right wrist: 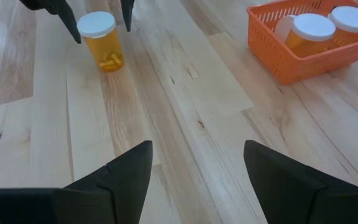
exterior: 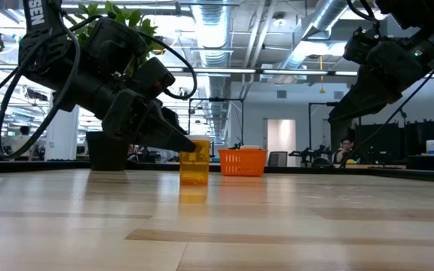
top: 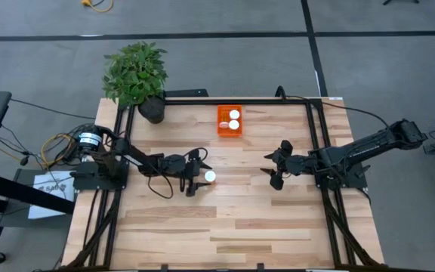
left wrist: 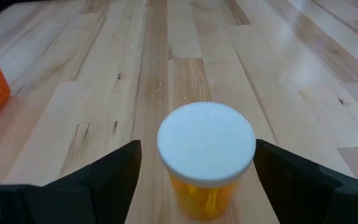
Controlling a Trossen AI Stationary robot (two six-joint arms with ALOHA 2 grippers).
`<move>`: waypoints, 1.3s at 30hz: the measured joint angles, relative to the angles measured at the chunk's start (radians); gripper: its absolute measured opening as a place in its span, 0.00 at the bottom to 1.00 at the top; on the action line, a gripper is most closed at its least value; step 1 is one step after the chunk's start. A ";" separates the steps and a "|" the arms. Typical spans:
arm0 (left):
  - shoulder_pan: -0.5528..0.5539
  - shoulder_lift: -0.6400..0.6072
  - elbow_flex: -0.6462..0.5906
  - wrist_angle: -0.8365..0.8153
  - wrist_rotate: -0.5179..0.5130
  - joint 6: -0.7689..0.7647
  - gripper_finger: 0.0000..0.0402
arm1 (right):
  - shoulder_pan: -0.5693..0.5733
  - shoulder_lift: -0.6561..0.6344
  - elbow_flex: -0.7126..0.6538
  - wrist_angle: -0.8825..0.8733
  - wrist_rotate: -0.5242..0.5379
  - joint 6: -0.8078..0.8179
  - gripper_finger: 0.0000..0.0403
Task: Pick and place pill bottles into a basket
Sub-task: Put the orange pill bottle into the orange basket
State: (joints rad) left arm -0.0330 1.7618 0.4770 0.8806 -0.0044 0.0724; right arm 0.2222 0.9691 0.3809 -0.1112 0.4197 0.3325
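Note:
One pill bottle [left wrist: 205, 155], with a white cap and an amber body, stands upright on its base on the wooden table; it also shows in the high view [top: 210, 176] and the low view [exterior: 194, 167]. My left gripper [top: 200, 176] is open and low over the table, with one finger on either side of this bottle and a gap showing only on the left side in the left wrist view. The orange basket [top: 220, 121] stands at the table's far middle and holds three bottles with white caps [right wrist: 314, 26]. My right gripper [top: 276, 170] is open and empty, right of centre and above the table.
A potted plant in a dark pot [top: 151, 112] stands at the table's far left corner. Bare wood lies between the two grippers and toward the near edge. The black frame rails [top: 316, 136] run along the table's sides.

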 joint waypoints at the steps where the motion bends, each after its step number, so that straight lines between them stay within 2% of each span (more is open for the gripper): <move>1: 0.000 0.000 0.000 0.000 0.000 0.000 0.73 | 0.000 0.000 0.000 0.000 0.000 0.000 0.62; 12: 0.000 0.000 0.000 0.000 -0.001 0.012 0.50 | 0.000 0.000 0.000 0.000 0.000 0.000 0.62; 16: 0.000 0.000 0.000 0.000 -0.001 0.014 0.44 | 0.000 0.000 0.000 0.000 0.000 0.000 0.62; 27: 0.024 0.000 -0.001 0.055 -0.009 0.025 0.46 | 0.000 0.000 0.000 0.000 0.000 0.000 0.62; 39: 0.159 0.000 0.000 0.218 -0.011 0.059 0.46 | 0.000 0.000 0.000 0.003 0.000 0.000 0.62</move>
State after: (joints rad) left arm 0.1262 1.7622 0.4770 1.0989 -0.0151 0.1310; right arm 0.2220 0.9691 0.3809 -0.1078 0.4198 0.3325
